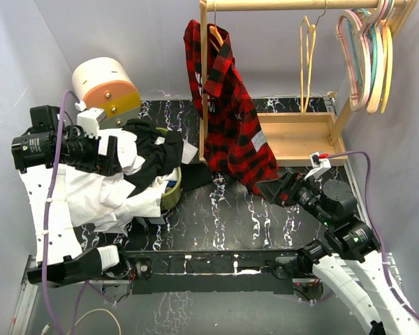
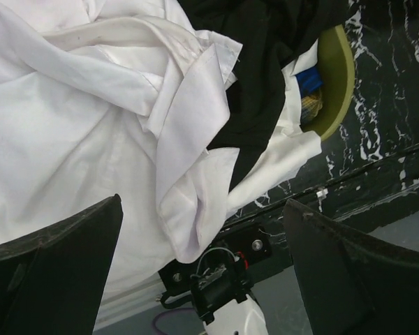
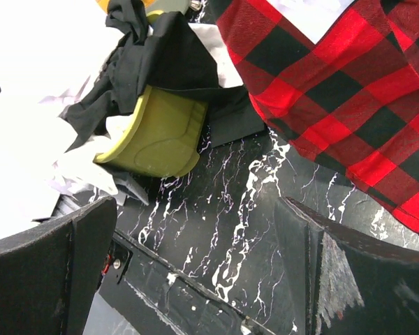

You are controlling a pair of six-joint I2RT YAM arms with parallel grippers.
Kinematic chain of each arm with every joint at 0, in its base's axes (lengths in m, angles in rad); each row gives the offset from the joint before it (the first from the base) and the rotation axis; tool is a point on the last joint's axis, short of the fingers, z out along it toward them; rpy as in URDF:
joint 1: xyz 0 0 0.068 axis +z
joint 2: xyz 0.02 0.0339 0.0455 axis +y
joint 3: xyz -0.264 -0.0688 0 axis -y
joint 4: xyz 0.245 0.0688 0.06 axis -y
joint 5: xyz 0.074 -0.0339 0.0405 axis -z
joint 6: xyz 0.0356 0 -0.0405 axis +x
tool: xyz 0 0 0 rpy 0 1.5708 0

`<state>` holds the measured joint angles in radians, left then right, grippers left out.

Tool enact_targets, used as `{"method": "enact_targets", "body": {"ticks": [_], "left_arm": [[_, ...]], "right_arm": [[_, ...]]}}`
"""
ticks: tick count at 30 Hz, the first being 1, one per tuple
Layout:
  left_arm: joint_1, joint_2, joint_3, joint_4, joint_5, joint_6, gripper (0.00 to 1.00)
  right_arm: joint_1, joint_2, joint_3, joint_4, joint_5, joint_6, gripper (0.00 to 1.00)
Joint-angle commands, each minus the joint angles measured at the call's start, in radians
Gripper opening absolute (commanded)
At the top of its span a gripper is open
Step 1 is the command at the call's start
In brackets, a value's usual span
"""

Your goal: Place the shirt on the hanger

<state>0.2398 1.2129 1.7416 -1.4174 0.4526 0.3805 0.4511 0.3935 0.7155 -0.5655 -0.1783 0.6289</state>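
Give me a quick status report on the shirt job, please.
Left gripper open over the shirt, holding nothing. Right gripper open, empty. Hanger bare on the rail. Black garment lies across the shirt.

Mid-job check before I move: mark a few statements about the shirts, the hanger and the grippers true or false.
1. The white shirt is on the pale yellow hanger. False: it lies heaped at the left of the table, and the hanger hangs bare from the rail.
2. A black garment lies over part of the white shirt. True.
3. The left gripper and the right gripper are both open and empty. True.
4. The plaid shirt lies flat on the table. False: it hangs from the rail.
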Motion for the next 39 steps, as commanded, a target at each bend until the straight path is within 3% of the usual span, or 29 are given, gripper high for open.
{"method": "enact_targets", "body": {"ticks": [1,6,12,14,15,17,22,28,33,37,39], "left_arm": [[-0.031,0.007,-0.066,-0.015,-0.075,0.128,0.97],[-0.031,0.015,-0.214,-0.014,-0.153,0.233,0.83],[-0.031,0.017,-0.285,0.007,-0.128,0.277,0.79],[-0.031,0.021,-0.308,0.028,-0.121,0.277,0.59],[-0.031,0.025,-0.301,0.032,-0.107,0.274,0.43],[-0.031,0.038,-0.245,0.020,-0.059,0.271,0.01],[-0.034,0.066,0.064,-0.014,0.027,0.250,0.00],[-0.036,0.054,0.383,-0.013,0.009,0.264,0.00],[-0.036,-0.002,0.409,-0.012,-0.070,0.366,0.00],[-0.035,-0.047,0.381,-0.012,-0.120,0.430,0.00],[-0.036,-0.070,0.366,-0.012,-0.128,0.454,0.00]], "right_arm": [[0.005,0.083,-0.047,0.190,0.012,0.017,0.98],[0.006,0.194,-0.031,0.254,-0.041,0.050,0.98],[0.006,0.197,-0.024,0.249,-0.032,0.049,0.98],[0.006,0.181,-0.030,0.251,-0.036,0.050,0.99],[0.006,0.174,-0.033,0.258,-0.045,0.050,0.99],[0.006,0.163,-0.044,0.300,-0.101,0.039,0.98],[0.007,0.198,-0.054,0.495,-0.410,-0.041,0.98],[0.014,0.251,0.025,0.673,-0.407,-0.343,0.98],[0.086,0.493,0.186,0.769,-0.483,-0.601,0.99],[0.335,0.759,0.410,0.616,-0.270,-1.034,0.98],[0.393,0.873,0.483,0.637,-0.262,-1.138,0.98]]}}
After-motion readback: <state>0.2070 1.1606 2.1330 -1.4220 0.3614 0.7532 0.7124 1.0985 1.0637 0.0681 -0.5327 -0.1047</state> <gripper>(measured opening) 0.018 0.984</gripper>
